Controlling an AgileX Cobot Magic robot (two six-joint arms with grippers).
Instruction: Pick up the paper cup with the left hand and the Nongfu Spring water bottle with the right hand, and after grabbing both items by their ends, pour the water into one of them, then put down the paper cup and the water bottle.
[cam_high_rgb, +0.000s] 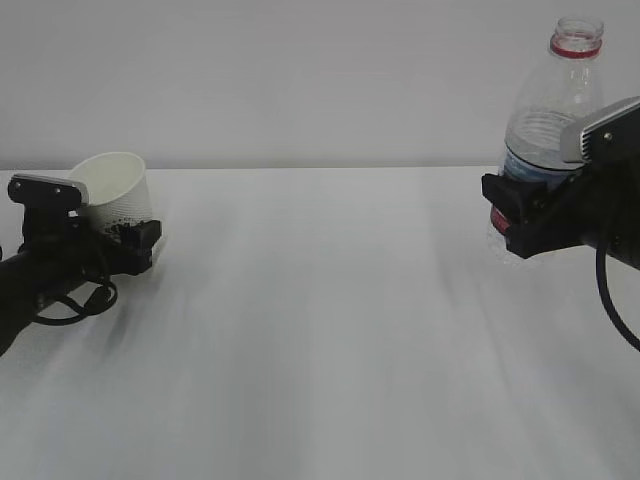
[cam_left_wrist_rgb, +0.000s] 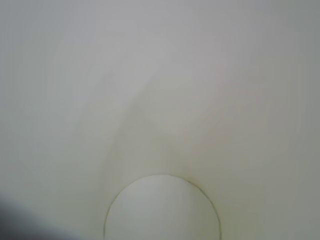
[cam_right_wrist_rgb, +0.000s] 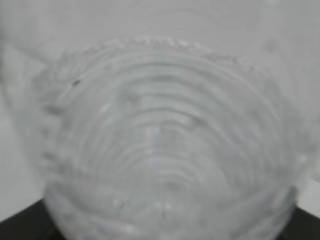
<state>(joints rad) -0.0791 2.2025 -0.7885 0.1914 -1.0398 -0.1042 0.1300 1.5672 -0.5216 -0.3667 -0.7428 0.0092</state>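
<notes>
Left hand (cam_high_rgb: 118, 238), frame left: around tilted white tapered paper cup (cam_high_rgb: 118, 190), grip unclear | right hand (cam_high_rgb: 513, 215), upper right: clamps upright clear ribbed plastic bottle (cam_high_rgb: 552, 105)

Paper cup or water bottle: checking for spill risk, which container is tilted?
The paper cup, leaning in the left gripper; the water bottle stands upright.

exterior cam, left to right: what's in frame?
left claw around the tilted paper cup → bare white table → water bottle, upright, capless, in the right claw
</notes>
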